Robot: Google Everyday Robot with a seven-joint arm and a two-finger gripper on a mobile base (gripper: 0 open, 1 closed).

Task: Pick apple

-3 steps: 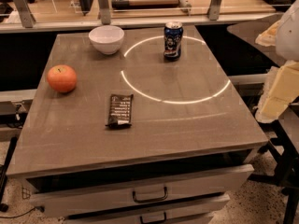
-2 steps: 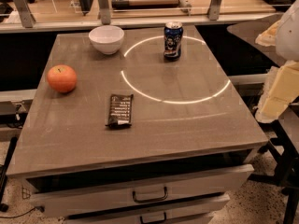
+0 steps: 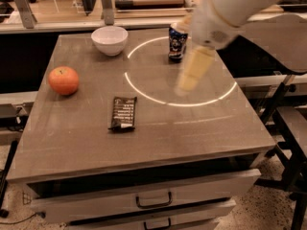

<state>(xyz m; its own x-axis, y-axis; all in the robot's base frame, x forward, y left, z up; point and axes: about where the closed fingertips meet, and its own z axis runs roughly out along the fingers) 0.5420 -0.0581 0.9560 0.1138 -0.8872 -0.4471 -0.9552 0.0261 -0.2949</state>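
Swung in since a second ago from the right edge of the view: pale arm [image 3: 230, 8], now reaching down and left from the top right corner over the bench [image 3: 192, 128]. Cream pincer [image 3: 186, 83] hanging at its end, inside the bright ring of light [image 3: 144, 94] on the bench top, just below and right of the blue can [image 3: 177, 43]. Smeared by motion, but spread wide, and well clear of the surface. Unmoved over the same second: apple [image 3: 64, 80], white bowl [image 3: 110, 40], can and dark snack bar [image 3: 123, 113]. Apple orange-red and round, resting on the left part of the bench near its left edge, outside the ring and well apart from the pincer. Bowl upright at the back, behind and to the right of the apple, just outside the ring's left arc. Can upright at the back by the ring's upper arc, with the blurred arm close on its right. Snack bar lying flat nearer the front, between apple and pincer, just left of the ring's lower-left arc. Under the bench top, two drawers [image 3: 144, 198] with dark handles, the upper one standing slightly out.
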